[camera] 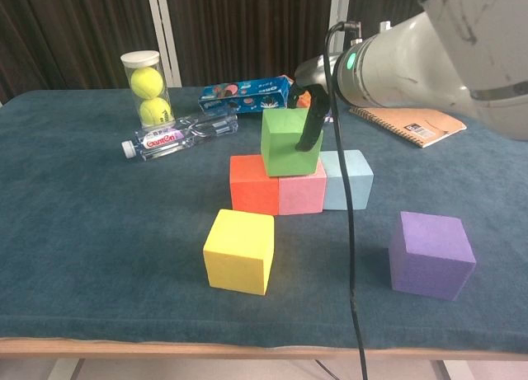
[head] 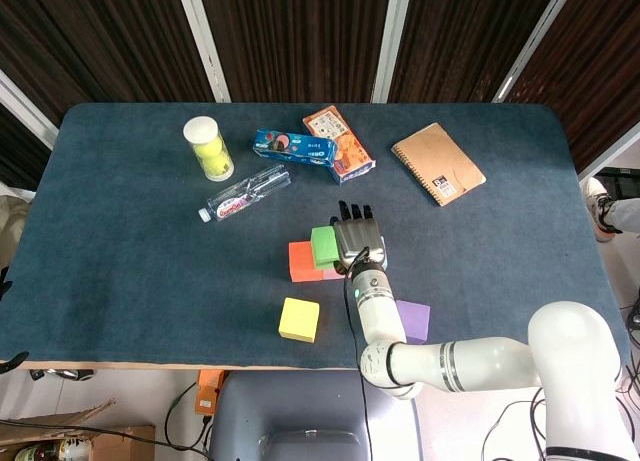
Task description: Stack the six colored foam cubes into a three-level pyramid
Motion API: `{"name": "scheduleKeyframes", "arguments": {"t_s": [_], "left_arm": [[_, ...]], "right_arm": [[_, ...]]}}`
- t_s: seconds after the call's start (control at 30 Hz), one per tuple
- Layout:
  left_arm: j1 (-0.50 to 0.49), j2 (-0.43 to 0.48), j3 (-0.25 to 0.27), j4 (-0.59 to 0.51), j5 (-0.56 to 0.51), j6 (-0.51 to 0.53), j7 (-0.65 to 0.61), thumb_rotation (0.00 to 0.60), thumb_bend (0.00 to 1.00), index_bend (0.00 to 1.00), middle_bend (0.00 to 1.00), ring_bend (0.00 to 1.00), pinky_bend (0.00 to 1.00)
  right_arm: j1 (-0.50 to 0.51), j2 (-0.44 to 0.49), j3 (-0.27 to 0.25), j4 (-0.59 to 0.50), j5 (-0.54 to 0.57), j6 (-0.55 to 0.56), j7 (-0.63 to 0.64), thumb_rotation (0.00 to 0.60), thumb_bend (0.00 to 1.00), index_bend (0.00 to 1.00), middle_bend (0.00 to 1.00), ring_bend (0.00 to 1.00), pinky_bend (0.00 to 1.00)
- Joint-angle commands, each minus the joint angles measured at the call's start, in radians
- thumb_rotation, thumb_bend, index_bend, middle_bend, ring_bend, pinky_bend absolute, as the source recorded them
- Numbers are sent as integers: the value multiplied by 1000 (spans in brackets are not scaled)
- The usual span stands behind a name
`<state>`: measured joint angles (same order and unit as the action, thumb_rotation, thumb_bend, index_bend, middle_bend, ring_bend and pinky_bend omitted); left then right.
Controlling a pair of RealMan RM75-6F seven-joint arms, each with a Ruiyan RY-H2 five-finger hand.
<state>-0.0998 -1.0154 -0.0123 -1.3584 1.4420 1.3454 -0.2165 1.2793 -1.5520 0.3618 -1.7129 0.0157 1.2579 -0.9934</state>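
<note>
Fingers point(camera: 311, 133) of the right hand point(head: 358, 237) wrap the right side of the green cube point(camera: 289, 142), gripping it from above; a dark finger runs down its right face in the chest view. The green cube sits on the base row, straddling the seam between the red cube point(camera: 253, 185) and the pink cube point(camera: 301, 191), slightly tilted, so it seems seated or nearly so. The light blue cube point(camera: 350, 179) closes the row on the right, touching the pink one.

Judged from this, the next slot lies right of the fingers, over the pink and blue seam. Two cubes remain loose nearer the table edge point(head: 120, 351): the purple cube point(camera: 431, 254) near right, close beside the right forearm, and the yellow cube point(camera: 240, 250) near left of the row. The right hand is nearer to both. The left hand is visible only at the far left edge of the head view.
</note>
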Motion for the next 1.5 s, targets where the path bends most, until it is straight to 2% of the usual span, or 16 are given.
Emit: {"name": "scheduleKeyframes", "arguments": {"t_s": [0.03,0.5,0.77,1.07,1.23,1.5], "left_arm": [[0,0,0,1,0,0,-2,584,119,53,0,0,108],[2,-2,-2,6,-3,-3,-7,582,119,53,0,0,108],[2,-3,-4,11,-8,-6,-11,583,118,53,0,0,108],[4,-3,-6,14,-11,-8,-18,583,119,53,0,0,108],[6,0,-6,13,-11,-5,-20,582,118,53,0,0,108],[4,-2,-7,8,-13,-9,-8,584,119,53,0,0,108]], "right_arm": [[-2,-7,6,8,-3,-7,3,600,255,422,0,0,0],[-8,-17,16,22,9,-22,-17,600,255,379,0,0,0],[-10,-17,19,24,17,-41,-27,600,255,113,0,0,0],[-18,5,21,-9,10,-51,-26,600,255,27,0,0,0],[-71,82,0,-125,-103,-39,29,600,255,0,0,0,0],[-286,309,-126,-355,-412,-31,225,600,220,0,0,0,0]]}}
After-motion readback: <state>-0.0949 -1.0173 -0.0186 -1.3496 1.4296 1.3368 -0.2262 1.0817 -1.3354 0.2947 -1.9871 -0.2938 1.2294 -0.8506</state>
